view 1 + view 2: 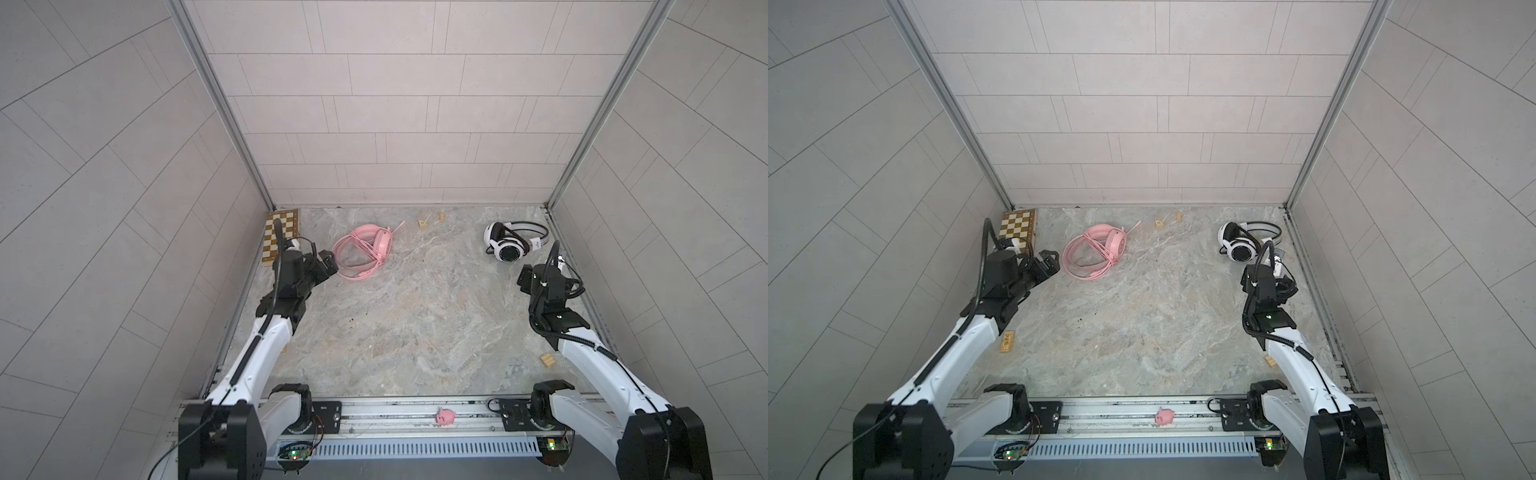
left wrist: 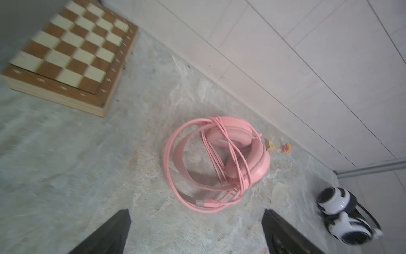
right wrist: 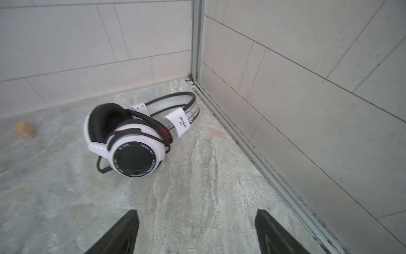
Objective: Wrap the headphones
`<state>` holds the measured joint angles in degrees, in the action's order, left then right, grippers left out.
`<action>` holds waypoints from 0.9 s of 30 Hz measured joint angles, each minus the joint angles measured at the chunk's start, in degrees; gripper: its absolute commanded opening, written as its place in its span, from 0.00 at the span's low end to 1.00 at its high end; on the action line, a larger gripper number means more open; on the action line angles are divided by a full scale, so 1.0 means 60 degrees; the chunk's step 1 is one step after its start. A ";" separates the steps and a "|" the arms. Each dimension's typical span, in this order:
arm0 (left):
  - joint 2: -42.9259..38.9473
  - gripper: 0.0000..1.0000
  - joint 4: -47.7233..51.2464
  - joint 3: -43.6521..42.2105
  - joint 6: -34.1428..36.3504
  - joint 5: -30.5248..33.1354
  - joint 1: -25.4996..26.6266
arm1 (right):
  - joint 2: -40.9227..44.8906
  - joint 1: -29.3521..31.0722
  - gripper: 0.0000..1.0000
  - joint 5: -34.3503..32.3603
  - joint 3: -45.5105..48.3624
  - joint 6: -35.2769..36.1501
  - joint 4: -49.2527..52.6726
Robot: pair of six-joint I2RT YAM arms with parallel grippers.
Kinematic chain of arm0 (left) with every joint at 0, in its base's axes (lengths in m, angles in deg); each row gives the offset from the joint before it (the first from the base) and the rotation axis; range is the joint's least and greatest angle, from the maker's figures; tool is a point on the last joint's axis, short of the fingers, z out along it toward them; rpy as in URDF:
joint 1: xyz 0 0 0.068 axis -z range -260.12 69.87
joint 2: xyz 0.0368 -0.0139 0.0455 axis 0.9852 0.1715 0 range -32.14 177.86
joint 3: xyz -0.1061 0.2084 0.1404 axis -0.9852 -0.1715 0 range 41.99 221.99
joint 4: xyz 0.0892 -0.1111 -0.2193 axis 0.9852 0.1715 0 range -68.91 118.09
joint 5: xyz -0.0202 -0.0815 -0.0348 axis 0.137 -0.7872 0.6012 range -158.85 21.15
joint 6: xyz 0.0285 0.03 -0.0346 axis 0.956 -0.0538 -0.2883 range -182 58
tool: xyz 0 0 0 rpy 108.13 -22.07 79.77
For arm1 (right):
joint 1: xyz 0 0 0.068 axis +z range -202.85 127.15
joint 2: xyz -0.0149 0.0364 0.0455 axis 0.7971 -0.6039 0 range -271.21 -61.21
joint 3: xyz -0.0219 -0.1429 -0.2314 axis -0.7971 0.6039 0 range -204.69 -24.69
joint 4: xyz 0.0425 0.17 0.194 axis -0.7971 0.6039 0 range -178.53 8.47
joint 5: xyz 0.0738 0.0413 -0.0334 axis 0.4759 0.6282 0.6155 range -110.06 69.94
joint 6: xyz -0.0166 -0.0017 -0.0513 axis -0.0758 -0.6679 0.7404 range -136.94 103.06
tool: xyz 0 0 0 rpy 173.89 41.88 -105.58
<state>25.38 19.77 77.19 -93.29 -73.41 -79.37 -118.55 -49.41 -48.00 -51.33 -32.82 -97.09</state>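
Marbled tabletop [image 1: 415,324], tiled walls [image 1: 395,104]; pink headphones [image 1: 382,245], white headphones [image 1: 509,249] apart.

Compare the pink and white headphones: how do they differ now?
Colour: the pink headphones are pink throughout, cable included; the white headphones have black pads and a black cable.
Cable: the pink pair's loops spread loosely onto the table; the white pair's lies tight across its cups.
Tags: paper tags wrap the white headband; none shows on the pink.
Shared: both lie unheld on the table, cable wound on.
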 measured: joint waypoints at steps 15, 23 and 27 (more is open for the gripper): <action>0.1118 1.00 -0.5457 -0.3923 0.2823 0.2218 -0.0004 | -0.4146 -0.0076 0.91 0.1348 0.2528 0.1723 -0.8222; 0.2769 1.00 -0.7071 -0.3690 0.3585 0.2007 -0.0062 | -0.5588 0.0025 0.99 0.2186 0.2550 0.2186 -0.9941; 0.2739 1.00 -0.7763 -0.3694 0.4393 0.2036 -0.0062 | -0.5719 0.0025 0.99 0.2310 0.2473 0.2269 -1.0539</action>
<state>41.81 -26.81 55.03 -66.93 -61.19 -79.74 -152.86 -49.26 -34.14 -36.48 -19.20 -160.32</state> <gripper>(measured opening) 0.998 0.992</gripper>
